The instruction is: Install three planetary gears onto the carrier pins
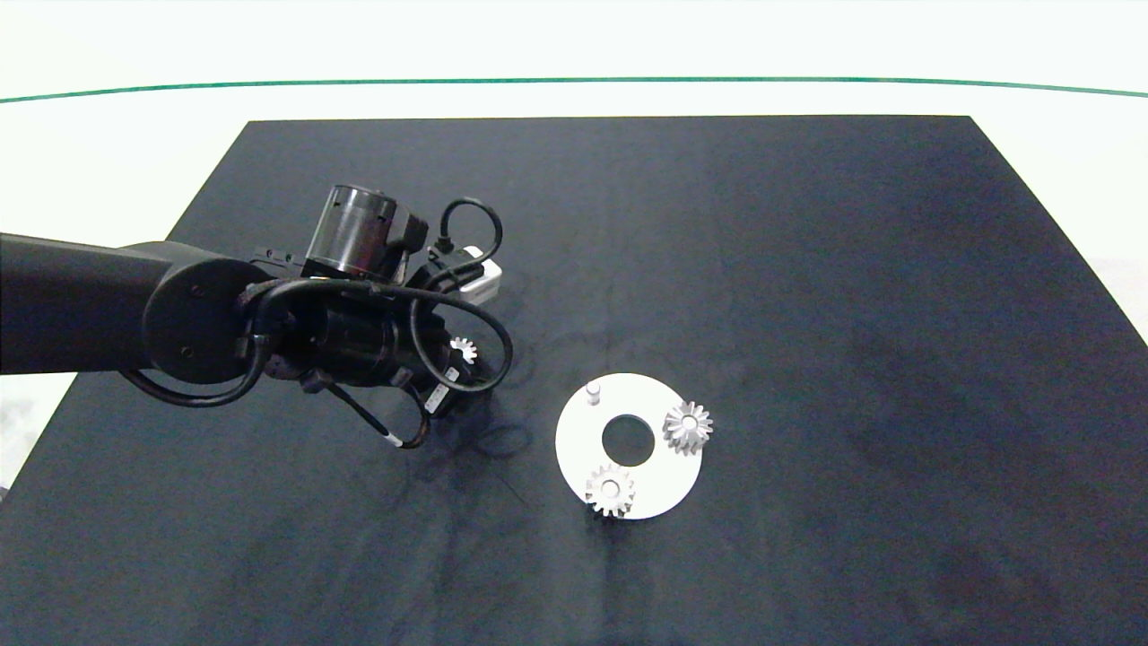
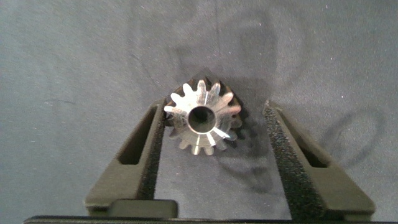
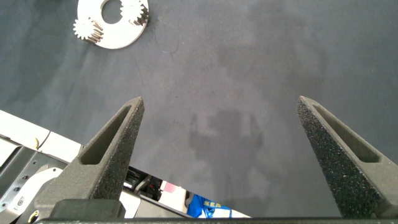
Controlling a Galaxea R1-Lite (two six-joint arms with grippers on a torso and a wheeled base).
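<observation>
A white disc (image 1: 578, 444) lies on the black mat with three carrier pins. Two planetary gears sit on pins, one at the right (image 1: 688, 427) and one at the front (image 1: 610, 489). The back pin (image 1: 593, 392) is bare. A third silver gear (image 2: 202, 121) lies on the mat left of the disc, also seen from above (image 1: 463, 348). My left gripper (image 2: 216, 106) is open around it: one pad touches its teeth, the other stands apart. My right gripper (image 3: 221, 99) is open and empty, far from the disc (image 3: 115, 38).
The black mat (image 1: 807, 269) covers most of the white table. My left arm (image 1: 197, 314) with its looping cables reaches in over the mat's left side. The right arm is outside the head view.
</observation>
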